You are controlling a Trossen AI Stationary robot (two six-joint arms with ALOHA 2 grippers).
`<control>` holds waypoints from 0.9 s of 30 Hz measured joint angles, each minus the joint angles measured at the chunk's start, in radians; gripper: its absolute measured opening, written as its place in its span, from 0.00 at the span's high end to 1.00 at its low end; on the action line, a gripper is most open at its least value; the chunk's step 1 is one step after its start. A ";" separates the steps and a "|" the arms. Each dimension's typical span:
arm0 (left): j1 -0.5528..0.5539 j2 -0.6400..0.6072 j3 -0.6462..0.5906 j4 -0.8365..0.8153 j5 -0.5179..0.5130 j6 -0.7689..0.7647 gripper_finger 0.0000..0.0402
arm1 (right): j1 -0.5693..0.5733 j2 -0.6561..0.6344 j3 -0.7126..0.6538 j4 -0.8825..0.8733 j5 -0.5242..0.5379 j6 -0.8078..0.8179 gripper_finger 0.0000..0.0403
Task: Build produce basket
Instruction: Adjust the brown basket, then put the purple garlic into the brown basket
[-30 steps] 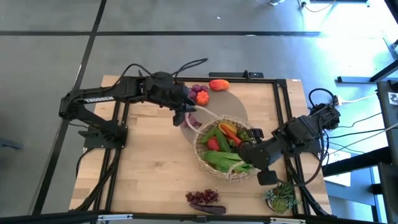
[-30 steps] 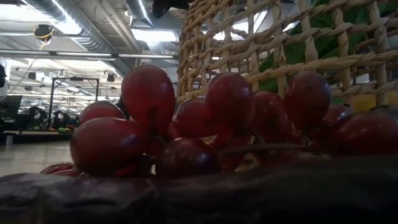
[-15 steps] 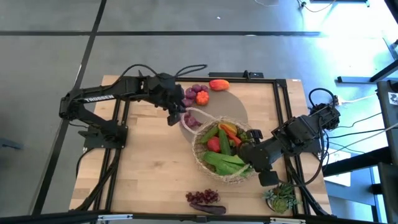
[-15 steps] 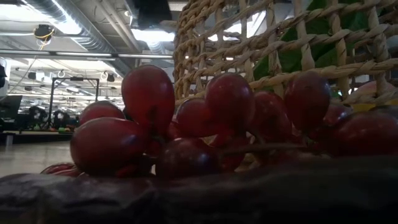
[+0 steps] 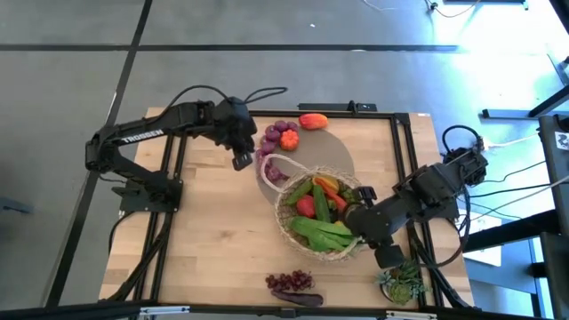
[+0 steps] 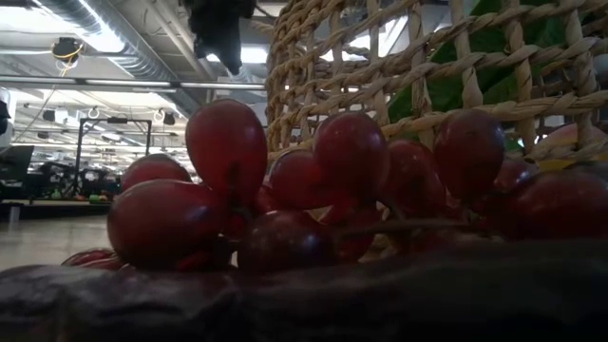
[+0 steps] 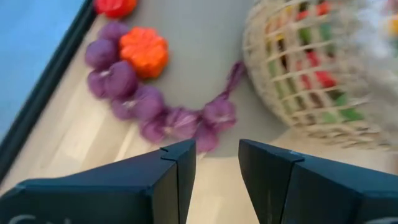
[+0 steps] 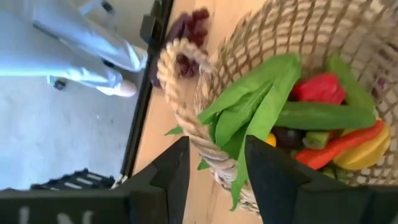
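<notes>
Basket [image 5: 322, 218] of produce [image 5: 316, 206], left arm [image 5: 142, 139] lettered "TROSSEN"

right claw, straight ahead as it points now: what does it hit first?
Most likely the basket rim, with the green leafy stalk draped over it. The right claw stands open, empty, right at that rim; depth is hard to judge.

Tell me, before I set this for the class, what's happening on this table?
Two robot arms are filling a wicker basket with toy produce. Green leaves, a red pepper and other pieces already lie in it. The right claw hovers open at the basket's rim, holding nothing. The left claw hangs empty above a string of purple pieces beside an orange pumpkin. Red grapes wait at the table's near edge.
</notes>
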 joint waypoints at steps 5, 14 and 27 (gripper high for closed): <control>0.046 0.000 0.000 -0.028 0.011 0.014 0.73 | 0.000 -0.001 0.088 -0.010 -0.047 0.030 0.64; 0.084 0.000 -0.011 -0.022 0.013 0.380 0.73 | 0.000 -0.003 0.235 -0.010 0.114 -0.078 0.64; 0.132 0.001 -0.267 0.192 0.028 0.817 0.73 | -0.001 -0.006 0.233 -0.011 0.262 -0.046 0.64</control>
